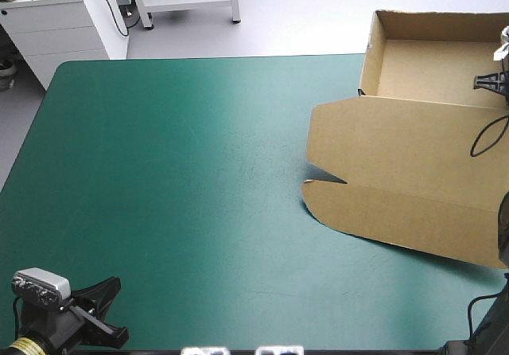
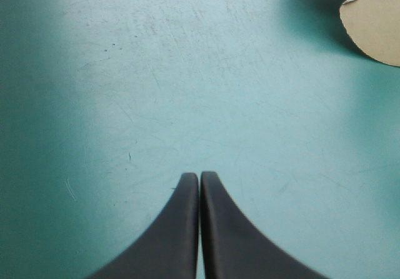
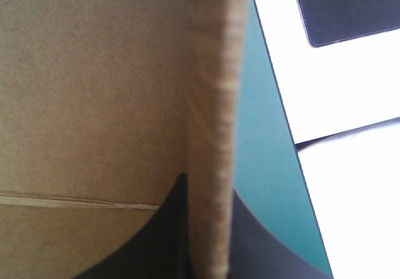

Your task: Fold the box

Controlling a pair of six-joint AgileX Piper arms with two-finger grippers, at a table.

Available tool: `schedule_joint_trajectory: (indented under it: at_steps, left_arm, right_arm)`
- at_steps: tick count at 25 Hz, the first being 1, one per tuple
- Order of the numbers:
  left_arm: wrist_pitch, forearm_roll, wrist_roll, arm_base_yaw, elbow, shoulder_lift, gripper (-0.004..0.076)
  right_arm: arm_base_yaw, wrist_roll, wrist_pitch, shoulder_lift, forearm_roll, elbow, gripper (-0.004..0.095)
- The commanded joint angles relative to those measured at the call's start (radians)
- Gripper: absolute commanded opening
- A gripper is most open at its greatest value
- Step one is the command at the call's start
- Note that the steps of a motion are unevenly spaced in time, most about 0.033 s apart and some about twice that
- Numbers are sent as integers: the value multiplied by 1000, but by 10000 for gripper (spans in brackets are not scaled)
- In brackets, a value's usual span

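The brown box (image 1: 406,172) lies at the table's right side as an open tray (image 1: 429,72) at the far right corner, with its lid flat toward the front and rounded flaps at the lid's left end. My right gripper (image 3: 209,188) is shut on the tray's upright wall (image 3: 212,104), one black finger on each face; in the high view it is mostly past the right edge. My left gripper (image 1: 111,286) sits low at the front left corner, shut on nothing, fingertips (image 2: 190,182) over bare cover. A rounded lid flap (image 2: 375,32) lies far ahead of it.
The teal-green cover (image 1: 175,180) stretches from my left gripper to the box. The table's right edge (image 3: 278,141) runs close beside the gripped wall. A white cabinet (image 1: 64,29) stands beyond the far left corner.
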Motion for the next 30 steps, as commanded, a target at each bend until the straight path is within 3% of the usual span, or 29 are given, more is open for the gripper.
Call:
schedule_joint_trajectory:
  at_steps: [1,6,8,12,14,18,25,30]
  left_arm:
    - [-70,-17,-5,-4,-25,15,-8]
    - [-70,-17,-9,-4,-25,15,-8]
    - [-70,-17,-9,-4,-25,15,-8]
    - [-70,-17,-9,-4,-25,15,-8]
    - [-70,-17,-9,-4,-25,15,-8]
    - [-70,-17,-9,-4,-25,15,-8]
    - [-70,-17,-8,-4,-25,15,-8]
    - [-72,-17,-8,-4,-25,15,-8]
  right_arm:
    - [-47,-15,4,-13,40,-26,-19]
    - [-82,-20,4,61,69,-10,26]
    - [-108,-30,4,79,153,41,229]
    - [-148,-30,4,78,204,53,659]
    - [-155,-30,4,44,213,53,729]
    - [-153,-37,6,-53,287,53,728]
    - [-136,-94,6,-258,579,53,724]
    - [-2,-105,6,-371,584,53,631]
